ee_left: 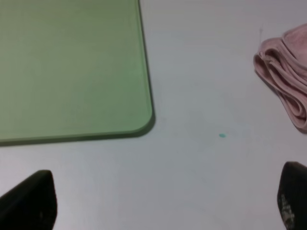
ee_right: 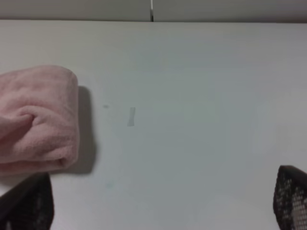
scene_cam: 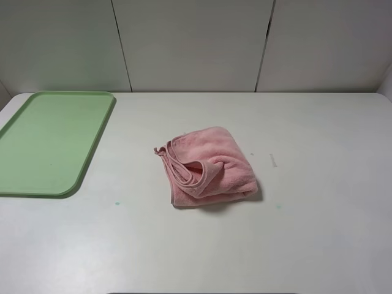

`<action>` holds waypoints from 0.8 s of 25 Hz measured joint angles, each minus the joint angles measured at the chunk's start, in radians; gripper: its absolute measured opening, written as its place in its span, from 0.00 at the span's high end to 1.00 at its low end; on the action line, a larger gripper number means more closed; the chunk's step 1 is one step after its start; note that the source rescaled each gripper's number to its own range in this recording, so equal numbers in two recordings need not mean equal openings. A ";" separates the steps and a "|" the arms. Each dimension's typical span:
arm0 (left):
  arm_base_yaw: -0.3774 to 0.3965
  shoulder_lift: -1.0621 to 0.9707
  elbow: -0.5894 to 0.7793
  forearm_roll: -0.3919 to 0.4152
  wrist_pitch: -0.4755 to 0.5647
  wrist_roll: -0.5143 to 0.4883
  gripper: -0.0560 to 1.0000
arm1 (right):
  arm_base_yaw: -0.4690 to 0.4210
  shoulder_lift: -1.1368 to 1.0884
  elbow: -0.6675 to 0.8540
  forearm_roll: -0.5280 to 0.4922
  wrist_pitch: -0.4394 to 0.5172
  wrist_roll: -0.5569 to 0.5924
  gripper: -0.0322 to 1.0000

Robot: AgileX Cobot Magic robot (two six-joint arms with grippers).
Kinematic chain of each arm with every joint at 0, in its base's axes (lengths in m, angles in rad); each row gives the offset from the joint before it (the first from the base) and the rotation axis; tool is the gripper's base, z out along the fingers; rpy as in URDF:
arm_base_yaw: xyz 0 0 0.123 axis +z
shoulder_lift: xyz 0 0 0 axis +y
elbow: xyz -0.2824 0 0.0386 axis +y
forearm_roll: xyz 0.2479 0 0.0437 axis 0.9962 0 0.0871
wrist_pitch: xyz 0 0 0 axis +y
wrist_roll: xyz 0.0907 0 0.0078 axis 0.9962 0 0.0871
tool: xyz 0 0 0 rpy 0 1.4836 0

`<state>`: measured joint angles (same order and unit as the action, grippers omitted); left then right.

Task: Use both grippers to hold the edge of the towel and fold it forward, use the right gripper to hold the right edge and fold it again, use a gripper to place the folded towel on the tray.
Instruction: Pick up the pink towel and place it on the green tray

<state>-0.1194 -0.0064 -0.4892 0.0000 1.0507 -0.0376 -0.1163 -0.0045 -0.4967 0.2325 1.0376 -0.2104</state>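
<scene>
Loosely bundled towel [scene_cam: 208,164] lies apart from tray [scene_cam: 92,150].

A white surface [scene_cam: 318,233] fills most of the frame, carrying two tiny green specks, one at lower left [scene_cam: 117,203] and one at lower right of centre [scene_cam: 278,206], plus a faint grey mark [scene_cam: 273,160]. Pale wall panels [scene_cam: 193,43] with dark seams cross the top.
</scene>
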 joint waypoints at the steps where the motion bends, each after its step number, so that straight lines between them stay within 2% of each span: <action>1: 0.000 0.000 0.000 0.000 0.000 0.000 0.08 | 0.000 -0.001 0.000 -0.006 0.000 0.009 0.00; 5: 0.000 0.000 0.000 0.000 0.000 0.000 0.08 | 0.000 -0.001 0.000 -0.011 0.000 0.049 0.00; 14: 0.000 0.000 0.000 0.000 0.000 0.000 0.08 | 0.000 -0.002 0.000 0.006 -0.001 0.058 0.00; 20: -0.030 0.000 0.000 0.000 0.000 0.000 0.08 | 0.000 -0.002 0.000 0.008 -0.001 0.058 0.00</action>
<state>-0.1493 -0.0064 -0.4892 0.0000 1.0507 -0.0376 -0.1163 -0.0068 -0.4967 0.2407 1.0366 -0.1526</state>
